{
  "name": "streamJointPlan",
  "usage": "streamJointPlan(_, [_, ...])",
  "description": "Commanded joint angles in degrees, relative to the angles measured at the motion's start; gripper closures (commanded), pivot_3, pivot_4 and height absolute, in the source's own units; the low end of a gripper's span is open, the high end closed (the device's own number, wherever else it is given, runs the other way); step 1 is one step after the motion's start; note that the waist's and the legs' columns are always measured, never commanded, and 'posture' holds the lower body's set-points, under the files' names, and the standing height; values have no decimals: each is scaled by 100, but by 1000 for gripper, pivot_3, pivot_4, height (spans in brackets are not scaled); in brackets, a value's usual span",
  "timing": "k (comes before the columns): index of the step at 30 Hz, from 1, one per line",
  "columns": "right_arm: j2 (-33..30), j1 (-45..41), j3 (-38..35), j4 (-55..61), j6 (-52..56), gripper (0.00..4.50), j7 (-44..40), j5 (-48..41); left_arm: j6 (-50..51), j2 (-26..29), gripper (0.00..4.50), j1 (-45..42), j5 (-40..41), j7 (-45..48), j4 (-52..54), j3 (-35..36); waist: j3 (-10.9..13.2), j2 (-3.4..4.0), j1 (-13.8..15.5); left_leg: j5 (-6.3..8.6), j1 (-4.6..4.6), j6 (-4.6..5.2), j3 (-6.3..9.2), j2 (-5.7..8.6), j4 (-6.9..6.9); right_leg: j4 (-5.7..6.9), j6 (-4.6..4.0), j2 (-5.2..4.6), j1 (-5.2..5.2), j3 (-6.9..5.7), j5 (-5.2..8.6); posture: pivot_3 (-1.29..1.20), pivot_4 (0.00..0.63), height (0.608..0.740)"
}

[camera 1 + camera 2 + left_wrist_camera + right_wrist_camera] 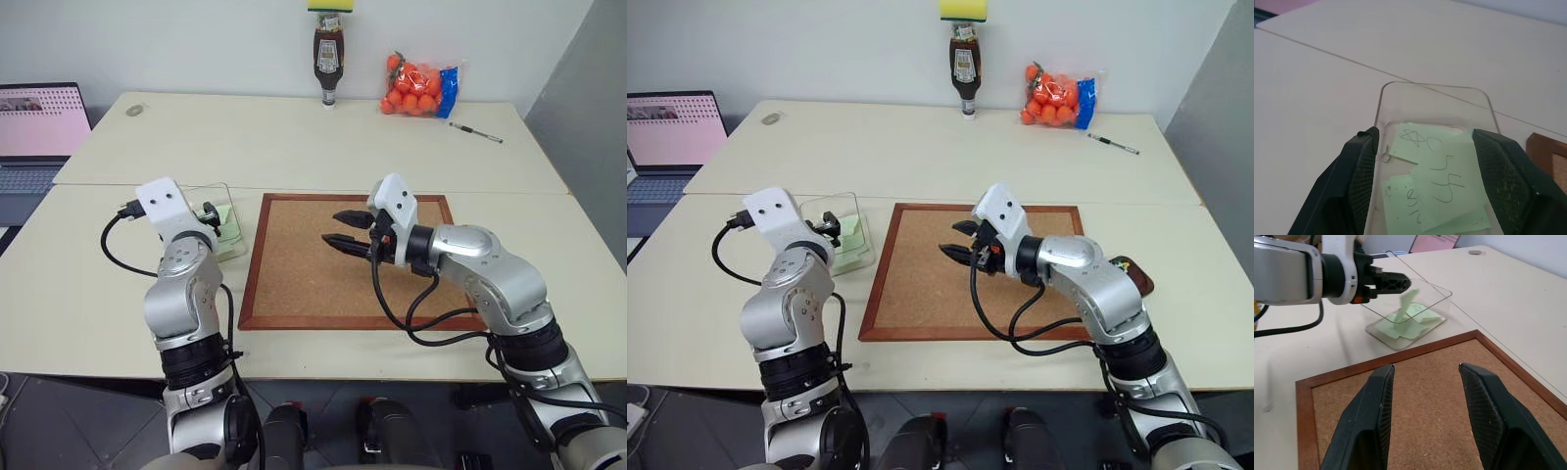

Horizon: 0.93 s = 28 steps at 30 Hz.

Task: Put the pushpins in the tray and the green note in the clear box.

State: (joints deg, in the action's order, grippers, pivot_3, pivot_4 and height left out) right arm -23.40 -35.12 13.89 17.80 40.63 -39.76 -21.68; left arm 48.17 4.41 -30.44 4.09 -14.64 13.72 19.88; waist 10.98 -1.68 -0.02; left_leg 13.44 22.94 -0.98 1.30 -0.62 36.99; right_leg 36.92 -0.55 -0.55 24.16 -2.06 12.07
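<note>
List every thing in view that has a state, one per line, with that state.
Clear plastic rectangular box: open-topped, holding pale green paper notes.
Left gripper: jaws open over the box.
Right gripper: jaws open, empty, above the wood-framed cork board.
Laptop: lid up, screen lit.
Brown sauce bottle: standing cap-down.

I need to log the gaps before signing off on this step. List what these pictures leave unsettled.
- Tray: in the right eye view the right arm hides most of it, so the pushpins inside cannot be counted.
- Green note: in the right wrist view, whether it has left the left gripper is unclear.
- Clear box: in the left wrist view the near end is cut off by the edge and the fingers.
</note>
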Motion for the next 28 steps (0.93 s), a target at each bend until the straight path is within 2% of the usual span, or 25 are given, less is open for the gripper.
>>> streamJointPlan(1, [-40,11,-104,277,-30,2275,-93,-101,-258,158,1301,82,-197,83,365,-370,0,0,1,0,-1,0,0,0,1,1,0,0,0,0,0,0,150,740])
streamJointPlan(10, [-170,437,-602,735,187,2275,136,-268,-1157,657,1301,322,-190,1374,627,-1674,0,0,7,-1,1,-1,-3,0,0,2,-1,-5,0,-4,0,0,150,740])
streamJointPlan(13, [-318,1049,-1000,1079,239,2275,457,-216,-1123,677,1301,546,-146,1909,553,-2434,-1,1,42,0,0,-1,-3,7,0,-1,-1,-8,-3,-2,0,0,150,740])
streamJointPlan(17, [-123,1942,-1472,1331,-248,2275,1229,186,-1587,785,1301,853,90,2733,362,-2870,0,-1,50,0,3,-1,-6,15,-1,-7,0,-26,0,10,1,0,150,740])
streamJointPlan(22, [391,2809,-1735,1220,-977,2275,1996,628,-1775,794,1301,982,324,3329,73,-3023,0,1,0,0,-4,0,-7,4,-1,3,-1,-15,2,-1,1,0,150,740])
streamJointPlan(28, [784,3108,-1797,835,-1614,2275,2420,922,-2026,623,1301,976,349,3397,-181,-2892,-1,2,-10,0,-6,0,-7,-7,0,5,-2,7,0,-7,2,0,150,740])
